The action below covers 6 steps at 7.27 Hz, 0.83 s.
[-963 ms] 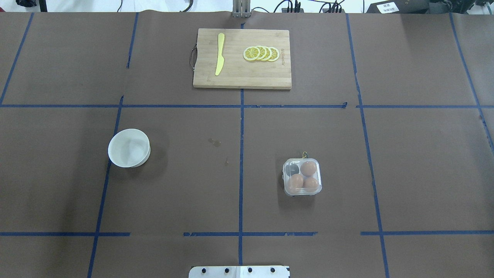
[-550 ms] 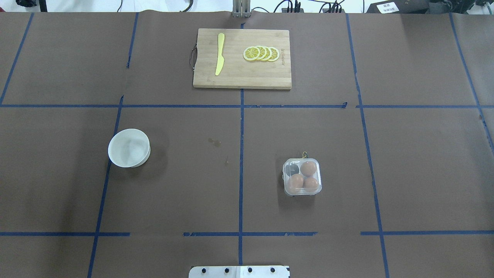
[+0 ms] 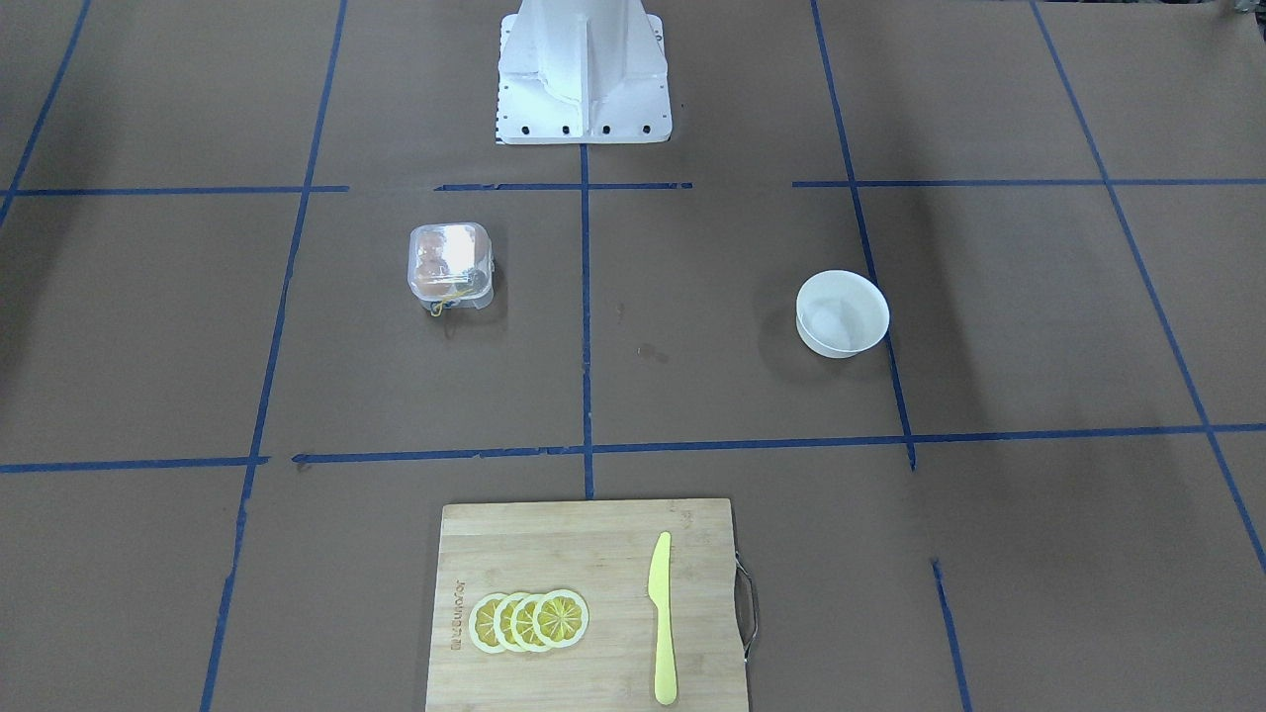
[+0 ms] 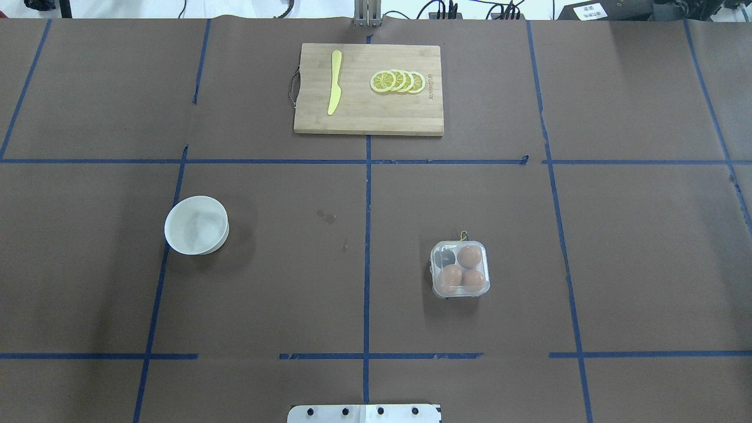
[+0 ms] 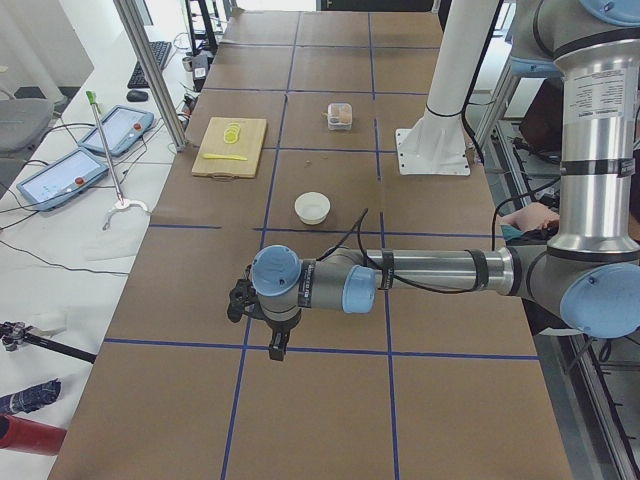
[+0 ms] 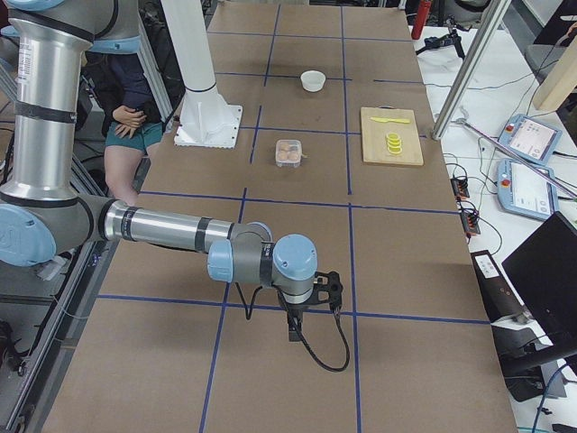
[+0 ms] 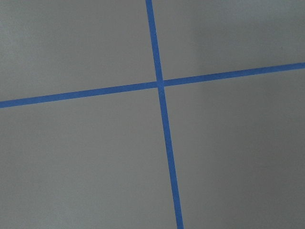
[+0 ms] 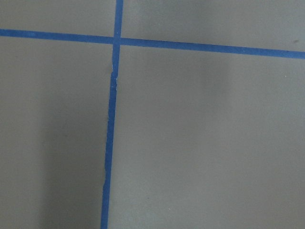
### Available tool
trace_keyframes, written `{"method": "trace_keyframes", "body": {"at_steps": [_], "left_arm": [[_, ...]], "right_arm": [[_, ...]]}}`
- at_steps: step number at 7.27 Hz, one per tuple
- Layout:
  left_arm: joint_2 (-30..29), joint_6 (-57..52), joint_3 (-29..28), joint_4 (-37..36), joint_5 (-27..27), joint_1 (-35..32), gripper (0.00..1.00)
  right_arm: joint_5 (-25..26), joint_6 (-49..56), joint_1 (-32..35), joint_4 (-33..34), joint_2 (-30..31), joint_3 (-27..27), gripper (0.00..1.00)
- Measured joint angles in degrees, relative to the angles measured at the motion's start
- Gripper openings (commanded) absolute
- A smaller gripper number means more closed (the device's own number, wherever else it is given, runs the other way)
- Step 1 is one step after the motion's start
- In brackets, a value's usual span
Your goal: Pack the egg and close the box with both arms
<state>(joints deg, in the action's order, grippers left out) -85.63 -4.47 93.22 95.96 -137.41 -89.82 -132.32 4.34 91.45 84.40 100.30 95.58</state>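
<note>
Packing seemingly finished: box holds three eggs, lid apparently down; left gripper and right gripper idle far off, opening indiscernible

This is a robotics lab: robot arms by a white pedestal, a table gridded with blue tape, what look like teach pendants on a side bench.

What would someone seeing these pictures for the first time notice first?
Probably the clear box with three brown eggs and one empty cell, right of centre in the overhead view. Next, the cutting board at the far edge, bearing lemon slices and a yellow knife, and the white bowl on the left.
</note>
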Motion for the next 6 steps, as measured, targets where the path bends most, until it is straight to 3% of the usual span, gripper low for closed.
{"method": "trace_keyframes", "body": {"at_steps": [6], "left_arm": [[-0.03, 0.06, -0.6, 0.01, 0.39, 0.0, 1.0]], "right_arm": [[-0.02, 0.48, -0.57, -0.37, 0.5, 1.3, 1.0]]}}
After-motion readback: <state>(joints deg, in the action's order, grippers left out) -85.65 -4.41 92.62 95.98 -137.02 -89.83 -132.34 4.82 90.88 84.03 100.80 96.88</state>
